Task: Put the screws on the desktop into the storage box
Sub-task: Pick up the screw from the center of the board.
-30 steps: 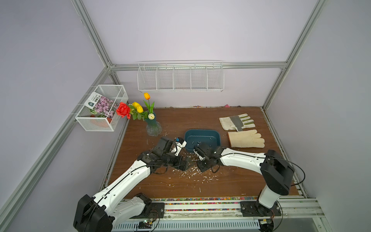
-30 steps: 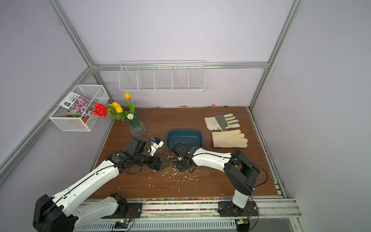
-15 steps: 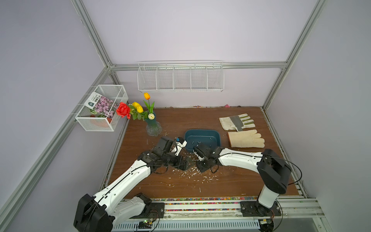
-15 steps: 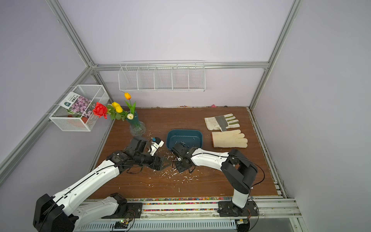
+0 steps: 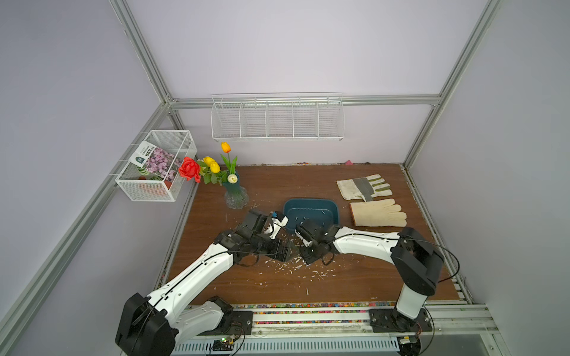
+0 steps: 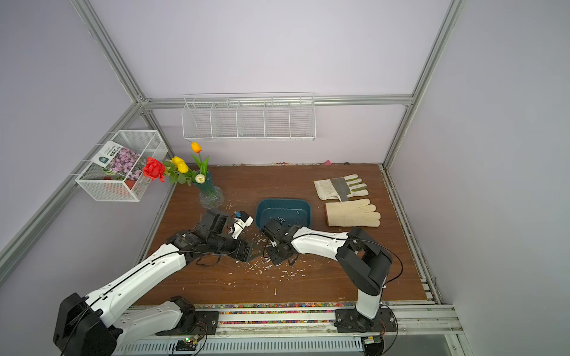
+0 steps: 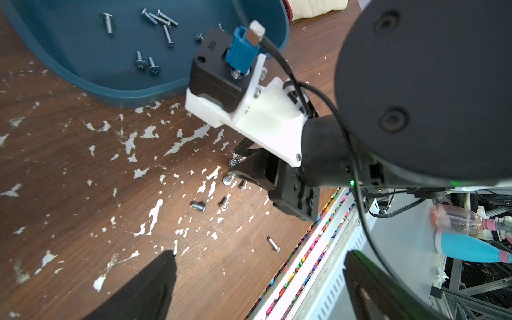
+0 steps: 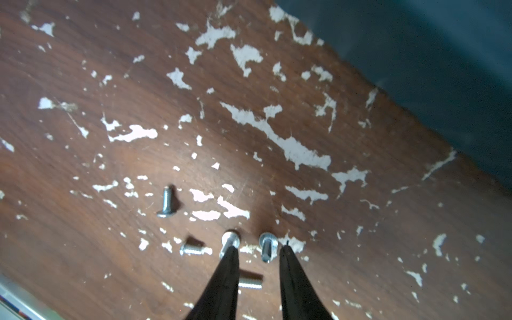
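On desktop (image 8: 69,133), right gripper (image 8: 259,249) narrowly parted, tips straddling one screw (image 8: 268,248), not clamped, left gripper (image 7: 260,253) spread wide and empty, loose screws (image 7: 199,206) near storage box (image 7: 124,95), more screws (image 7: 144,62) lying inside it

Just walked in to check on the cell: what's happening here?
A two-armed robot is moving screws off the desktop into the teal storage box. The right claw is down at the board, open, its fingers either side of one screw but not gripping it. The left claw is wide open beside it, empty. Several screws already lie in the box; a few lie loose on the wood.
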`<state>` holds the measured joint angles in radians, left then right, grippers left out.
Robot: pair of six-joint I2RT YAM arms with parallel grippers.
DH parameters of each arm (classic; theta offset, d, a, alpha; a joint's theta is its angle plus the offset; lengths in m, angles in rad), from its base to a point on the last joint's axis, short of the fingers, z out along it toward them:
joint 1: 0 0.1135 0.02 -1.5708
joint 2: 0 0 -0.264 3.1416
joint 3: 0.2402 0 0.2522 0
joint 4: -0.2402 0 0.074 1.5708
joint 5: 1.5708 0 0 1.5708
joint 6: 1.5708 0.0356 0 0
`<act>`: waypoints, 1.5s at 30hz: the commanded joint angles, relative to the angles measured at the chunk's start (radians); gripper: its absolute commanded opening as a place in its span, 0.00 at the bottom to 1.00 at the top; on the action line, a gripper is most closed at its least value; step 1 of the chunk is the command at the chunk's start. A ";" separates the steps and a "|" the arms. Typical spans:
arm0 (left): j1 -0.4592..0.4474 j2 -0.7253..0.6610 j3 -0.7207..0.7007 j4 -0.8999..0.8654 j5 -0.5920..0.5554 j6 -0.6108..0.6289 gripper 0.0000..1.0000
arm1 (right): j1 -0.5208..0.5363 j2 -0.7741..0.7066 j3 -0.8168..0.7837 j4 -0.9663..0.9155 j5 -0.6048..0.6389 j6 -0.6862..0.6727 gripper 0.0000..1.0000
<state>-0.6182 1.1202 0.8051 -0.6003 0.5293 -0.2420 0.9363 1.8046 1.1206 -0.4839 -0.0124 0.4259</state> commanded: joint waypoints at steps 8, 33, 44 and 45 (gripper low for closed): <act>-0.005 0.007 -0.004 0.008 0.016 0.002 0.97 | 0.006 0.036 0.016 -0.004 -0.001 -0.005 0.28; -0.004 0.015 -0.005 0.007 0.018 0.002 0.97 | 0.006 0.050 0.008 -0.001 0.009 -0.006 0.25; -0.003 0.013 -0.006 0.007 0.019 0.000 0.97 | 0.006 0.049 0.007 -0.004 0.015 -0.008 0.23; -0.004 0.014 -0.006 0.007 0.018 0.000 0.97 | 0.005 0.050 0.007 -0.004 0.014 -0.007 0.23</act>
<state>-0.6182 1.1263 0.8051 -0.6003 0.5327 -0.2424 0.9363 1.8355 1.1240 -0.4839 -0.0109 0.4259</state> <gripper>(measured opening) 0.969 0.234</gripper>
